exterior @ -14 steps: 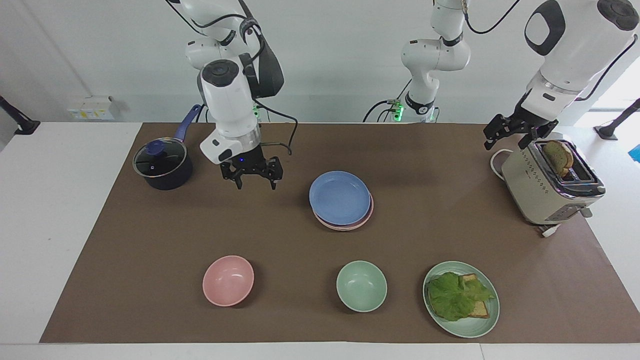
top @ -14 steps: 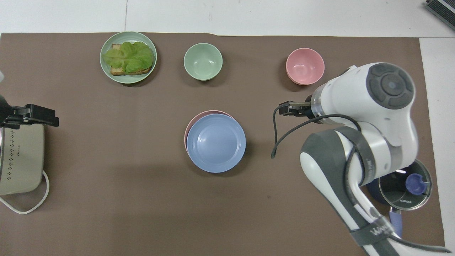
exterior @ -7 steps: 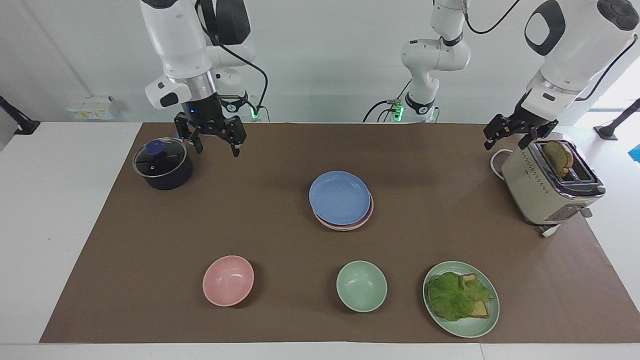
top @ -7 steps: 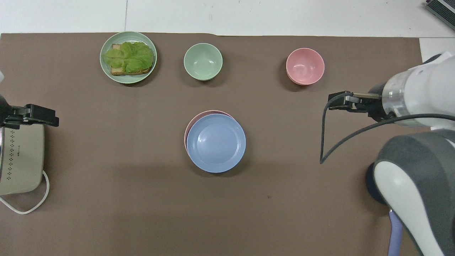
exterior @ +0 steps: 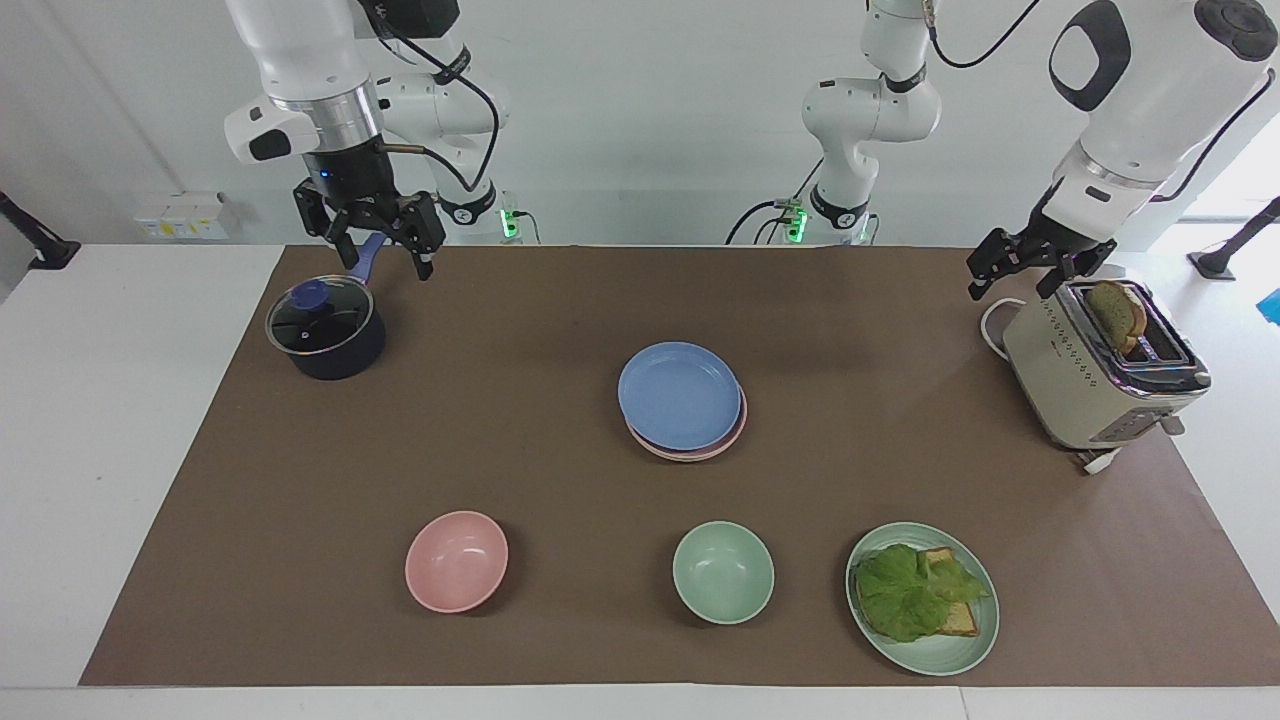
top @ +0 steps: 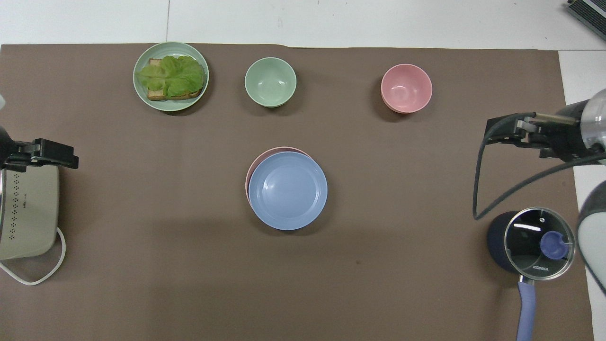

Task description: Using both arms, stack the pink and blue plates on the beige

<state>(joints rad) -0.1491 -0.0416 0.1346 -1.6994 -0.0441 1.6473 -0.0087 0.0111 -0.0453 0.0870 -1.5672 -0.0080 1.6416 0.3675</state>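
Observation:
The blue plate [exterior: 679,394] [top: 288,190] lies on top of the pink plate [exterior: 739,425] [top: 259,155] at the middle of the brown mat; only a sliver of pink rim shows. The beige plate is hidden. My right gripper [exterior: 378,252] [top: 509,132] hangs open and holds nothing, raised high at the right arm's end of the table. My left gripper [exterior: 1008,284] [top: 47,154] waits open by the toaster's end farthest from the robots, also with nothing in it.
A dark saucepan [exterior: 325,328] with a glass lid stands at the right arm's end. A cream toaster [exterior: 1095,375] with bread in it stands at the left arm's end. Farther from the robots are a pink bowl [exterior: 456,561], a green bowl [exterior: 722,572] and a green plate [exterior: 950,655] with lettuce toast.
My right arm has risen and pulled back from beside the plates toward its own end of the table. The left arm and the plates have not moved.

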